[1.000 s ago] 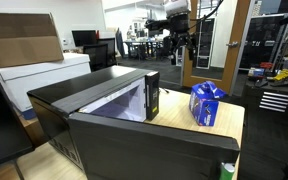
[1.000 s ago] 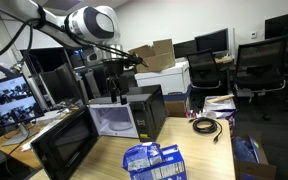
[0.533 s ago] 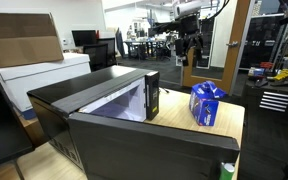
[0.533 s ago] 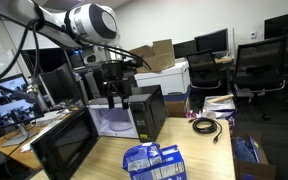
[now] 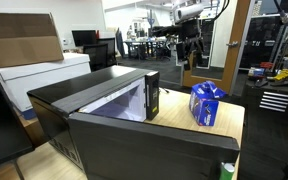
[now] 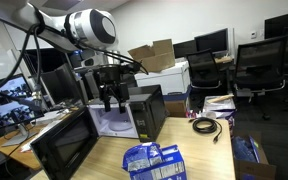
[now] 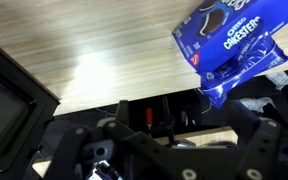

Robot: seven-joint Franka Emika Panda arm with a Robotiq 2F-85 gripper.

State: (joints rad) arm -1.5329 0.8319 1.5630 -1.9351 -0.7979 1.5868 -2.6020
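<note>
Jaws stand spread wide with nothing between them, hanging in the air above the counter and touching nothing. In the wrist view their dark fingers show along the bottom edge, well apart.

That microwave is black and sits on the wooden counter with its door swung fully open, so the lit white inside can be seen in both exterior views. In an exterior view the door fills the foreground, and in the wrist view a corner of it lies at the left over the pale wood of the counter.

A blue snack pack lies on the counter near the open door, apart from the microwave; it also shows in an exterior view and at the top right of the wrist view.

Farther along the counter a black cable lies coiled. Behind the microwave stands a white storage box with a cardboard box on it, and beyond that are office chairs. The arm reaches in from the upper left.
</note>
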